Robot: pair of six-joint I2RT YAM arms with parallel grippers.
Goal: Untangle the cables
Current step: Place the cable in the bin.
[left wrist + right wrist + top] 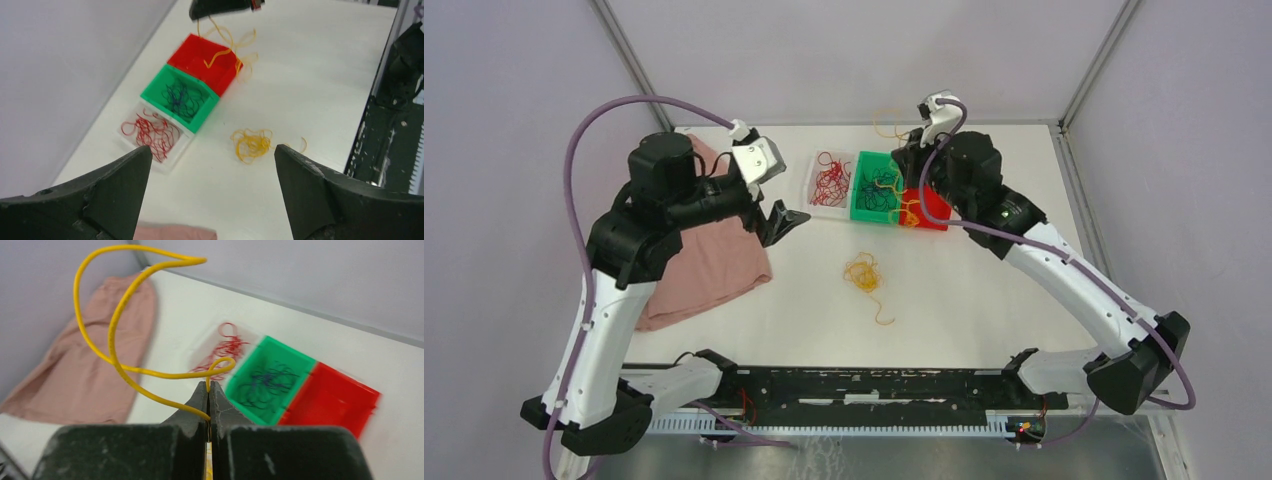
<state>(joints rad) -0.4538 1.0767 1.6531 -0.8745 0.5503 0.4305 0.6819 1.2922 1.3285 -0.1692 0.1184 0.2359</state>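
The cables are sorted by colour. A loose yellow tangle (864, 272) (251, 144) lies mid-table. Red cables (829, 178) (151, 134) fill a clear tray, and dark cables (879, 187) (181, 97) fill a green bin. My right gripper (209, 385) (220, 7) hovers over the red bin (929, 208) (210, 57). It is shut on a yellow cable (165, 374), which loops up in front of its fingers and dangles (225, 45) over the bin. My left gripper (782, 222) (212, 149) hangs wide open and empty, left of the tray and above the table.
A pink cloth (709, 255) (85, 365) lies on the left side of the table, under my left arm. The three bins stand in a row at the back centre. A black rail (864, 385) runs along the near edge.
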